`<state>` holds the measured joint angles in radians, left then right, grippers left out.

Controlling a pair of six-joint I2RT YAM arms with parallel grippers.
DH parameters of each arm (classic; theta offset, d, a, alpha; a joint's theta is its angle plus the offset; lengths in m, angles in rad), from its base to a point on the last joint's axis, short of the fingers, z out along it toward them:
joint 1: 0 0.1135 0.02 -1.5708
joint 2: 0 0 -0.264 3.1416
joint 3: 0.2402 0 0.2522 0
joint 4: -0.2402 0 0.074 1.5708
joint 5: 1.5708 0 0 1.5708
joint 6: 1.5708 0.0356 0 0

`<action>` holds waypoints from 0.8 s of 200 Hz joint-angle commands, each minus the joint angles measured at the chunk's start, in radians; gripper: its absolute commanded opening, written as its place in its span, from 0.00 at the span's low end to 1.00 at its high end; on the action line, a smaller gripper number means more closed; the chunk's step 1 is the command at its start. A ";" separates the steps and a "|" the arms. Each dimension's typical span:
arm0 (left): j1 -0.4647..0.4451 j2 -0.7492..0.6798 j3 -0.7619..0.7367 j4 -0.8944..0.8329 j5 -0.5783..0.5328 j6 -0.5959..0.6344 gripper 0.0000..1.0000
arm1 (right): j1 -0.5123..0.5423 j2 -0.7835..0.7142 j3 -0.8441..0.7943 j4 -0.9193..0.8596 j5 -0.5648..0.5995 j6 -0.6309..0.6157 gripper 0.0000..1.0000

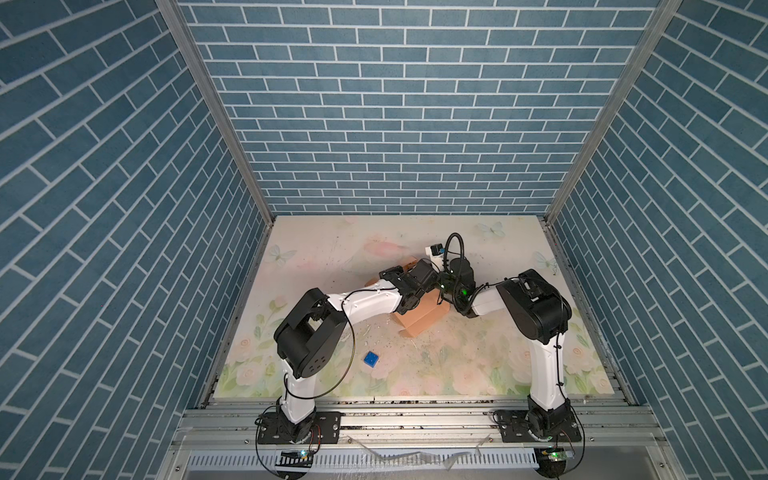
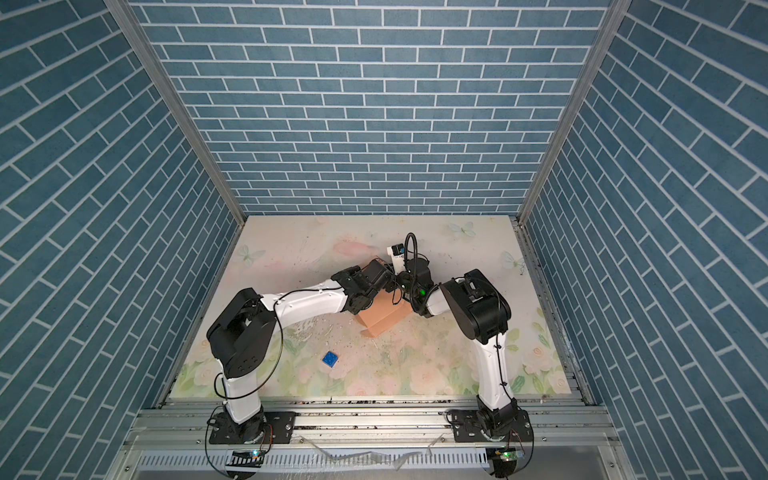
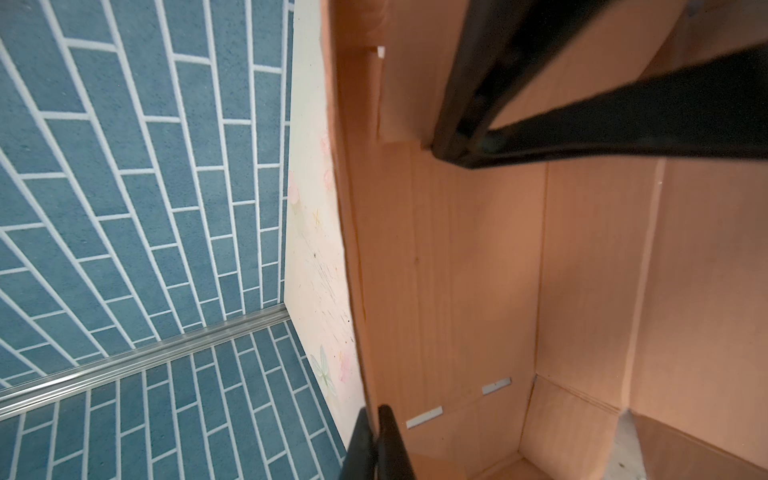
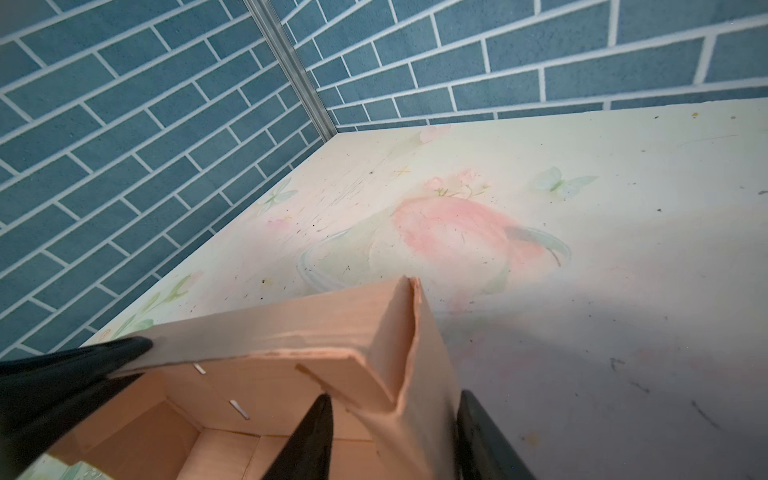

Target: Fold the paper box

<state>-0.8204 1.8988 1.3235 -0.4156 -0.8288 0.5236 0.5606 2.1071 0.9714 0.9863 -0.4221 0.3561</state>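
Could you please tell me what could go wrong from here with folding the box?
1. The left tool pinches only the thin rim of the paper box; the card could slip out or crease.
2. The doubled wall that the right tool straddles gapes at its corner, so it may spring open.
3. Both tools work close together on the box and might collide.

Both top views look steeply down from above the near edge; the left wrist camera looks closely into the paper box, the right one looks at its corner from outside.
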 commanded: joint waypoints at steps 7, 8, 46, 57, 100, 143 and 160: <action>-0.003 0.005 0.015 -0.015 0.014 -0.008 0.06 | 0.010 -0.035 0.036 -0.081 0.025 -0.041 0.44; -0.003 0.005 0.014 -0.015 0.014 -0.007 0.06 | 0.010 -0.034 0.037 -0.082 0.025 -0.041 0.43; -0.003 0.006 0.015 -0.015 0.014 -0.008 0.06 | 0.013 -0.032 0.038 -0.083 0.037 -0.042 0.35; -0.003 0.006 0.017 -0.017 0.017 -0.012 0.06 | 0.015 -0.032 0.039 -0.087 0.041 -0.042 0.32; -0.003 0.005 0.018 -0.019 0.020 -0.017 0.06 | 0.026 -0.036 0.052 -0.122 0.070 -0.057 0.18; -0.003 0.005 0.023 -0.020 0.016 -0.026 0.09 | 0.037 -0.048 0.052 -0.146 0.097 -0.077 0.03; -0.002 0.001 0.030 -0.023 0.014 -0.036 0.11 | 0.041 -0.060 0.040 -0.142 0.102 -0.078 0.00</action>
<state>-0.8204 1.8988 1.3254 -0.4221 -0.8368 0.5129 0.5800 2.0956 1.0035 0.8555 -0.3134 0.2863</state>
